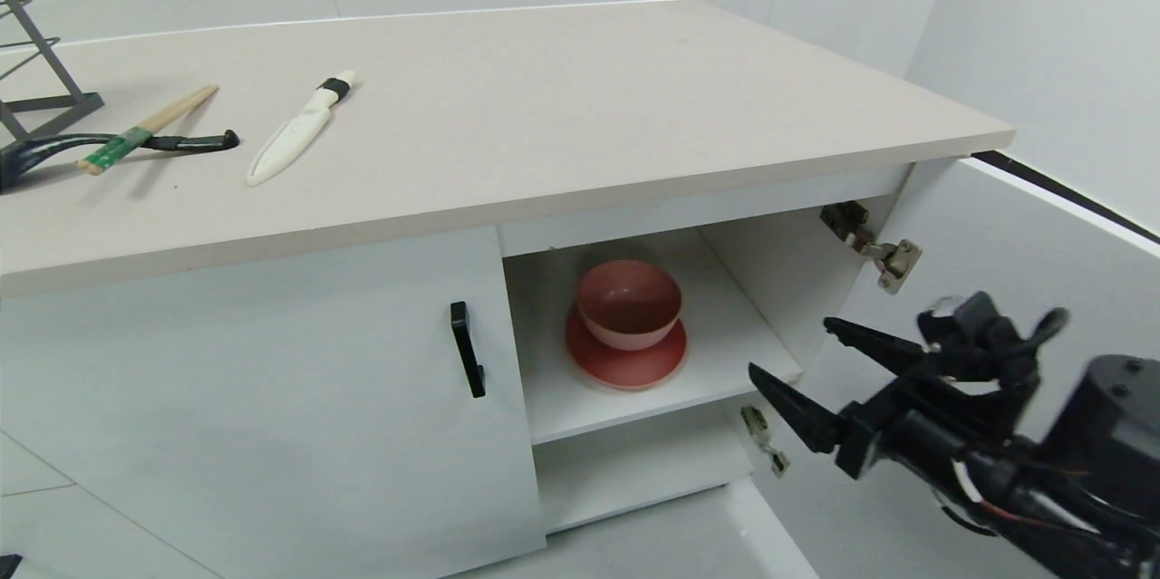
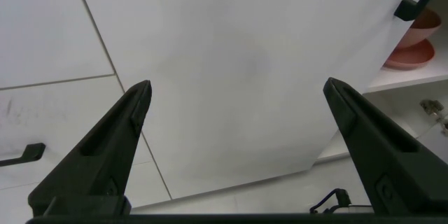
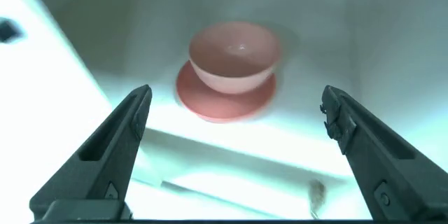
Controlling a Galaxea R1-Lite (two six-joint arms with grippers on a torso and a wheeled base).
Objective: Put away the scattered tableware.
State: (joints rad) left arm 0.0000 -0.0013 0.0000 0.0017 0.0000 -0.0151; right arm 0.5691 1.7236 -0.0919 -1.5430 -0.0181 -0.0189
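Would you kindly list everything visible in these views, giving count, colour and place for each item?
bowl: one, pink, sitting on the plate inside the open cabinet side.
plate: one, red, on the upper shelf.
knife: one, white with a black band, on the countertop.
chopsticks: apparently a pair, wooden with a green band, lying across the black utensil.
black utensil: one, black, countertop's left part.
rack: one, dark grey, countertop's left edge.
countertop: one, beige.
closed door: one, white with a black handle.
open door: one, white, swung out on the right.
left end effector: black, open, facing the closed door.
right end effector: black, open, before the shelf.
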